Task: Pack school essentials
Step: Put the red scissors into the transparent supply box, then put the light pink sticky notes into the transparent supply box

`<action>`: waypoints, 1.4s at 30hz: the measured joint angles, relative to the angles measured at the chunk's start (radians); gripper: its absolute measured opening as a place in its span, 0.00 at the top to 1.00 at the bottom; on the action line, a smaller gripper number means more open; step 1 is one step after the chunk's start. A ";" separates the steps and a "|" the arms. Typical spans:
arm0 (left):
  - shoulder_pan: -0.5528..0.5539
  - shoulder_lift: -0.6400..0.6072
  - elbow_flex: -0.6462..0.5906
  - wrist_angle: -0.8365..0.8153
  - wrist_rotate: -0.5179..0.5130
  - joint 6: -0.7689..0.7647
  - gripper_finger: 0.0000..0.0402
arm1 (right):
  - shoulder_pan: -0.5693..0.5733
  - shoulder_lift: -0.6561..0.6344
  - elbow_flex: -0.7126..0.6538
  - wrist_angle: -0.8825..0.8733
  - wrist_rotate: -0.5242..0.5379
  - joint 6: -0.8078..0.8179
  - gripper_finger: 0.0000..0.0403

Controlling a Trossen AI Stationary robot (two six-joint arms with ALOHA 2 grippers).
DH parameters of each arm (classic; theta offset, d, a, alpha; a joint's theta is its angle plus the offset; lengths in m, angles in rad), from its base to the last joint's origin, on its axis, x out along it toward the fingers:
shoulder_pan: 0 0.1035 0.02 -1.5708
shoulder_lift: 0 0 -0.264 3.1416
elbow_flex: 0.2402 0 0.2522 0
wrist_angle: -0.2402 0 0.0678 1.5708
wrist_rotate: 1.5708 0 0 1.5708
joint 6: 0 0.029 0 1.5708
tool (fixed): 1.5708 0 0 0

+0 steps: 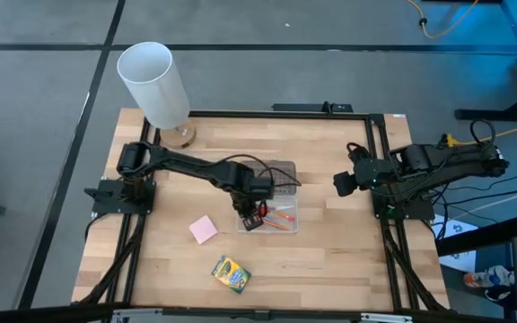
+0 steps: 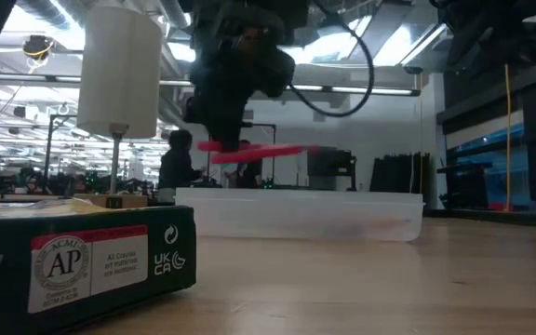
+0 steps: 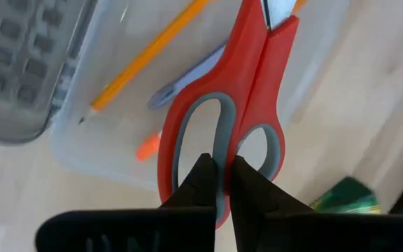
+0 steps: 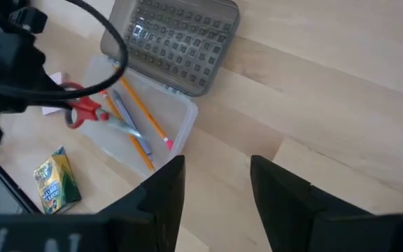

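Note:
My left gripper [image 1: 250, 213] hangs over the near-left corner of the clear case [image 1: 281, 218] and is shut on the red-handled scissors [image 3: 240, 105]. Two orange pencils [image 3: 145, 56] and the blue-grey pen [image 3: 187, 80] lie flat inside the case. The pink sticky-note pad [image 1: 203, 229] and the yellow-green crayon box [image 1: 231, 274] lie flat on the table, nearer the front edge. My right gripper [image 4: 215, 182] waits open at the table's right side, touching nothing. My left gripper pinches the scissors at the handle end, on the strip where the two finger loops meet [image 3: 224, 150]. The fingers [image 3: 200, 183] come from above, pointing down. The scissors [image 2: 249, 149] lie level, lifted clear above the case [image 2: 296, 214].
The case's grey dotted lid [image 1: 278, 175] lies open on the far side of the case. A tall white cylinder [image 1: 155, 85] stands at the table's far-left corner. Bare wood lies between the case and the right arm. People show in the room behind the table.

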 joint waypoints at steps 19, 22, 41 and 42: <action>0.001 0.027 0.000 0.001 -0.035 -0.018 0.79 | 0.000 0.000 0.000 0.014 -0.018 -0.004 0.59; 0.001 0.027 0.000 0.002 -0.035 -0.018 0.77 | 0.000 0.000 0.000 0.014 -0.018 -0.004 0.59; -0.084 -0.245 -0.034 -0.414 -0.155 0.070 0.78 | 0.000 0.005 0.000 0.014 -0.015 -0.018 0.59; -0.094 -0.260 -0.069 -0.422 -0.144 0.057 0.78 | 0.000 0.005 0.000 0.014 -0.015 -0.018 0.59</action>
